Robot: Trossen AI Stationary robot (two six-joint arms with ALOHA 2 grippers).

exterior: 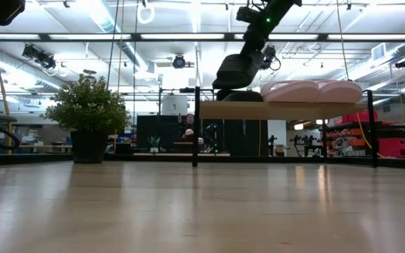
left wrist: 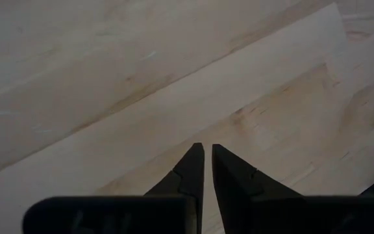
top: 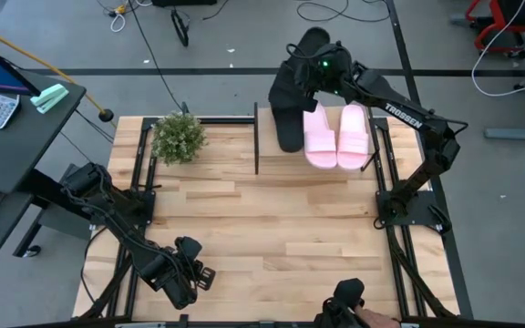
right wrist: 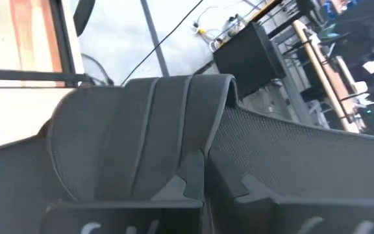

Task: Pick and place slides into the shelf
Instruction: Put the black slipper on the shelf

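R gripper [top: 315, 71] is over the far end of the table, above the shelf [top: 272, 166], fingers pinched on the strap of a black slide [right wrist: 141, 143]; wrist view shows the ribbed strap right at the fingertips [right wrist: 193, 175], w/ the footbed running off beside them. In the low view that slide [exterior: 236, 72] hangs tilted, toe end down, just above the shelf's top board [exterior: 280, 109], next to the pink pair. Whether it touches the board, can't tell. A black slide [top: 290, 114] lies on the shelf board in the top-down view, just beside the pink ones; can't say if it's the held one or another. Two pink slides [top: 337, 135] sit side by side on top of the shelf, touching each other, toes toward the table centre. L gripper [top: 190, 273] waits near the table's front-left corner, low over bare wood [left wrist: 141, 97], fingers nearly together w/ a thin gap, holding nothing. Small potted plant [top: 179, 137] stands at the far-left area of the table, well apart from the shelf.
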